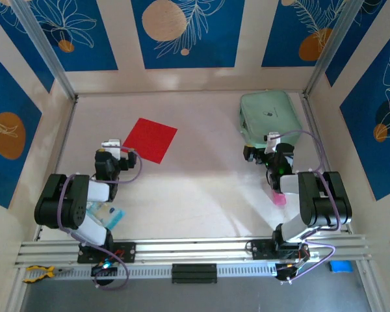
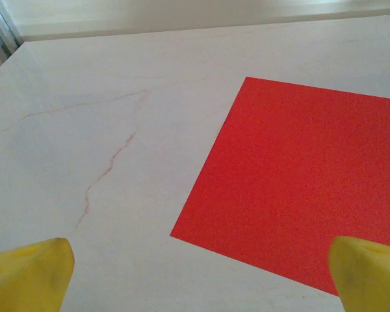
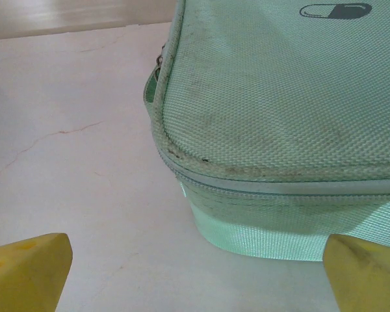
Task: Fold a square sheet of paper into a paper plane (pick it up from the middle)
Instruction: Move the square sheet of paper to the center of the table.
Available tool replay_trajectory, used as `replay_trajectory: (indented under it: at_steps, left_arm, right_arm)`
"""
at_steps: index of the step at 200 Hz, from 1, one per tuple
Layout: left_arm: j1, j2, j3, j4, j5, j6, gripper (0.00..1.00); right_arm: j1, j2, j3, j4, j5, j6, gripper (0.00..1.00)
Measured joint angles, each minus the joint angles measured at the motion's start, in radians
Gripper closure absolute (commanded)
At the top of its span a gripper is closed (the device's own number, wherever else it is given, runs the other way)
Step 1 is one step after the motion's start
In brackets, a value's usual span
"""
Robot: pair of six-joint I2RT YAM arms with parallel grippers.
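The left gripper (image 2: 198, 279) stands with its yellow fingertips (image 2: 32, 273) spread wide and grips nothing. It hovers just short of the near corner of the square sheet of thin bright red paper (image 2: 299, 188). The right gripper (image 3: 195, 273) is likewise fully spread and empty. It faces the rounded corner of a mint-green woven fabric pouch (image 3: 279, 97) and is well apart from the sheet.

The sheet lies flat and unfolded on the pale, faintly veined table (image 1: 201, 188), in the far left part, turned slightly askew to the arms. No crease is visible, so folding is judged not yet begun.

Likely faults:
- The sheet is thin and lies flush on a smooth, hard surface. Fingertips closing on its middle may slide across it instead of raising a pinch.
- Excess downward pressure may crumple the paper or set a stray crease, which would spoil later folds.
- A push on the near corner may skid the sheet farther away.
- The right gripper, if swung left carelessly, may catch the pouch's zip seam and drag it.
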Motion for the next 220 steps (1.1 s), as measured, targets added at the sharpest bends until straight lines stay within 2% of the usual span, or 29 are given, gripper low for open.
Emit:
replay_trajectory:
  at_steps: [82, 220]
  left_arm:
    - [0.0, 0.0, 0.025, -0.026, 0.093, 0.03, 0.0]
    - [0.0, 0.0, 0.009, 0.012, 0.1, 0.032, 0.0]
  right_arm:
    - [-0.004, 0.0, 0.0, 0.0, -0.008, 0.0, 0.01]
    - [0.028, 0.0, 0.0, 0.008, 0.02, -0.011, 0.01]
